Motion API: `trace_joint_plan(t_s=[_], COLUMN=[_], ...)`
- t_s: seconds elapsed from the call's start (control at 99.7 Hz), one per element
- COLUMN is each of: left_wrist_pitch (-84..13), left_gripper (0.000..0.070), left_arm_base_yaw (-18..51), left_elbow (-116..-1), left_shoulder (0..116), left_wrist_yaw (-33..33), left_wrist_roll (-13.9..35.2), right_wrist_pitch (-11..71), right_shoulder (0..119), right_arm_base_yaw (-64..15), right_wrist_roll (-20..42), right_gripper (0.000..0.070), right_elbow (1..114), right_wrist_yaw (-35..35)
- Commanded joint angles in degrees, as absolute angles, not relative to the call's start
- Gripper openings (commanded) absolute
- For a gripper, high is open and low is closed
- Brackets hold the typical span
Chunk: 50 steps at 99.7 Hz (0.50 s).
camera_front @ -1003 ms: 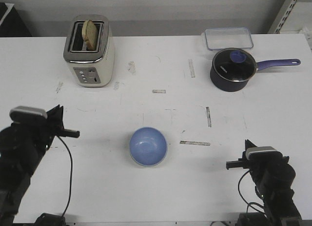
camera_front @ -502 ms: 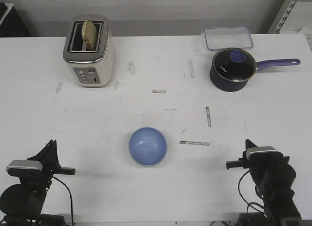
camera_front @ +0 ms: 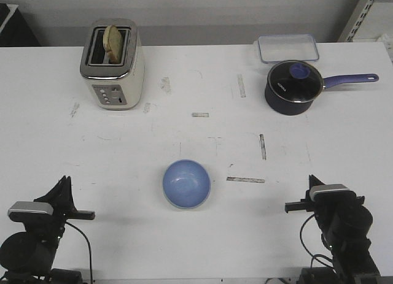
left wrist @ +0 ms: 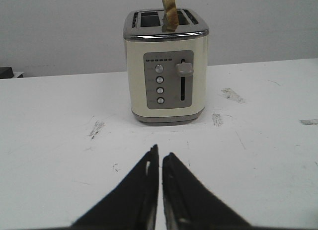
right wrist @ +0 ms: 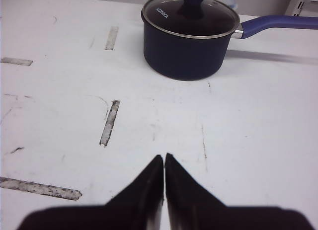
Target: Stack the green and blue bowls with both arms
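Two arms sit low at the near edge of a white table (camera_front: 196, 81), one at each corner, and neither is holding a thing. The left gripper (left wrist: 159, 158) shows its fingers pressed almost tip to tip, closed on nothing, aimed straight at the toaster (left wrist: 166, 66). Over on the other side the right gripper (right wrist: 164, 160) is the same story, jaws shut and empty, pointing toward the saucepan (right wrist: 191, 36). Between them, near the front middle of the table, sits the blue bowl (camera_front: 186, 184), upright, mouth up, well apart from both grippers. Only the blue one shows from above; whether the green bowl sits under it, the pictures cannot tell. Now the surface: it is worn, with scuffs, faint pencil-like lines and several short strips of peeling grey tape (camera_front: 245, 180) scattered across the middle, one just beside the bowl toward the right arm. At the far left stands the cream and chrome toaster (camera_front: 113, 64) with a slice of bread (camera_front: 112, 41) poking up from a slot. At the far right the dark saucepan (camera_front: 293, 86) wears a glass lid, its purple handle (camera_front: 350, 80) pointing toward the right edge, and a clear plastic box (camera_front: 288, 48) lies just behind it. Behind the table runs a plain grey wall, with a metal shelf frame (camera_front: 362, 15) at the far right corner.
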<state>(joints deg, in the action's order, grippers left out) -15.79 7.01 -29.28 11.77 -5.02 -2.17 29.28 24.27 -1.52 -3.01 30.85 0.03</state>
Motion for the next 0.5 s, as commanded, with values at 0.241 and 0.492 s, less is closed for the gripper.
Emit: trace_joint_plan(t_s=[0.241, 0.492], left_wrist_pitch=[-14.9, -10.2], left_gripper=[0.0002, 0.0002], left_arm_base_yaw=[6.6, 0.3], left_elbow=[-29.1, -15.6], left_shoulder=[11.4, -0.1], left_wrist_yaw=[-5.1, -1.4], left_wrist_roll=[-1.9, -1.9], right_wrist_pitch=[28.6, 28.6], right_shoulder=[24.4, 24.4], right_arm_base_yaw=[-1.7, -1.7], right_wrist_roll=[-3.0, -3.0], right_gripper=[0.0, 0.0], right_elbow=[31.2, 31.2], right_wrist_yaw=[0.0, 0.0])
